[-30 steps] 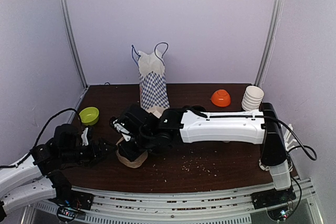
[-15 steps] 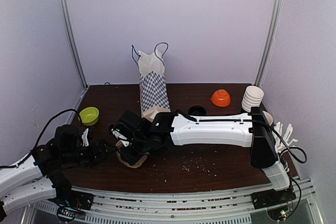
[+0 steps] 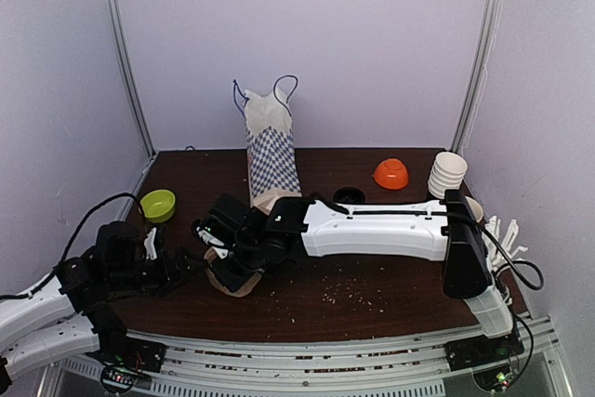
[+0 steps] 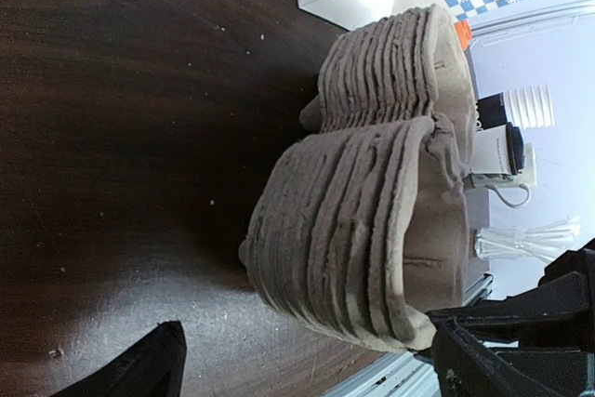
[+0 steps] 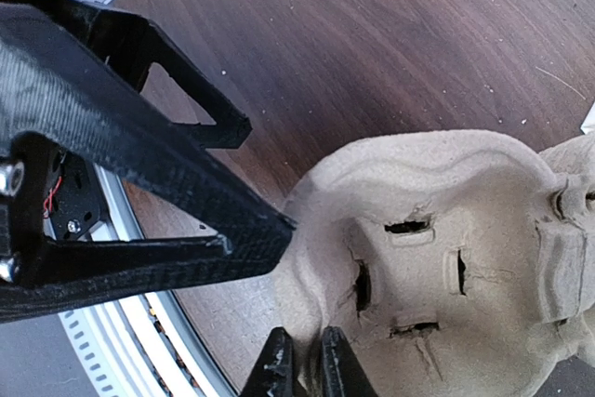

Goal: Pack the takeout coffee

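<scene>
Carrier stack (image 3: 232,278) of brown moulded pulp. Left gripper (image 3: 189,265) sits just left of it, jaws spread wide and holding nothing. Right gripper (image 5: 307,364), its fingertips cropped by the frame edge, pinches the stack's rim. Takeout coffee (image 3: 349,196) stands well behind and right of the stack, largely hidden by the right arm; only its black lid shows.

Your right arm (image 3: 372,225) has swung left and dropped lower, its elbow moving in from the right edge and uncovering more of the coffee (image 3: 349,195) behind it, while the right pincer (image 5: 307,364) has narrowed from partly open to a thin slit on the rim of the carriers (image 5: 437,258).
</scene>
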Motion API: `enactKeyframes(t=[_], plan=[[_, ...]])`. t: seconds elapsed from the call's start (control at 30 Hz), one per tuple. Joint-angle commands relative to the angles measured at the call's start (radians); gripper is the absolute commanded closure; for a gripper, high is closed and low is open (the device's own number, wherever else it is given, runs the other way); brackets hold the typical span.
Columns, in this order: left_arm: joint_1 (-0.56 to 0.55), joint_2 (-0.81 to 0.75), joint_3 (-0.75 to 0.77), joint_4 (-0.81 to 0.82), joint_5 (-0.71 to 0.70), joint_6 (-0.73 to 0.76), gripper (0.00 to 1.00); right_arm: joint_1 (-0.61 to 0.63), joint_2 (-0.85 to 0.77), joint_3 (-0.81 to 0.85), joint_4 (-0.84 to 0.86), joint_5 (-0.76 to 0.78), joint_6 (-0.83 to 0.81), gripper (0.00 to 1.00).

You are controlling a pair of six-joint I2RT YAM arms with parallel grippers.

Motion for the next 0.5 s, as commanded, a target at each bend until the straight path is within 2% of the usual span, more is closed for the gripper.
enactKeyframes(t=[0.0, 0.47], plan=[[-0.004, -0.013, -0.018, 0.022, -0.01, 0.014, 0.04, -0.006, -0.006, 0.017, 0.0, 0.003, 0.016, 0.96], [-0.004, -0.014, -0.031, 0.04, -0.007, 0.006, 0.04, -0.016, -0.055, -0.047, 0.07, -0.051, 0.069, 1.0]])
